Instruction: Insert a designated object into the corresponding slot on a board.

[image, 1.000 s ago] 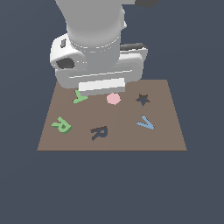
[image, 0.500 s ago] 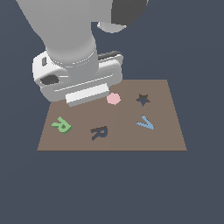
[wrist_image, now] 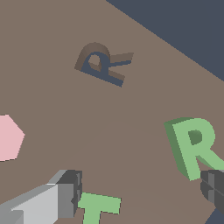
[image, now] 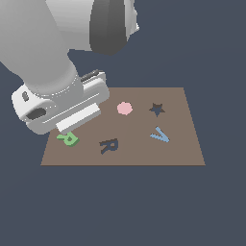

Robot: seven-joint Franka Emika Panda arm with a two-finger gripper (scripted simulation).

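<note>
The light-green R block (image: 68, 139) lies flat near the board's (image: 178, 144) front corner on the exterior view's left, slightly hidden under the arm's hand (image: 57, 108). In the wrist view the R block (wrist_image: 194, 146) lies on the board (wrist_image: 131, 113) close to one dark fingertip (wrist_image: 213, 187). My gripper (wrist_image: 140, 192) is open above the board, holding nothing. The grey finger (wrist_image: 65, 194) sits beside a green T block (wrist_image: 97, 206). The dark R-shaped slot (image: 109, 145) is empty, a short way from the block, and shows in the wrist view as the R recess (wrist_image: 103, 65).
A pink rounded piece (image: 125, 108) lies mid-board, seen at the wrist view's edge as the pink piece (wrist_image: 8, 138). A dark star recess (image: 156, 109) and a blue V (image: 160, 135) lie toward the exterior view's right. The bulky arm hides the board's far corner on the exterior view's left.
The hand has swung toward the exterior view's left and the board's front, now covering the green T and part of the green R. The blocks have not moved.
</note>
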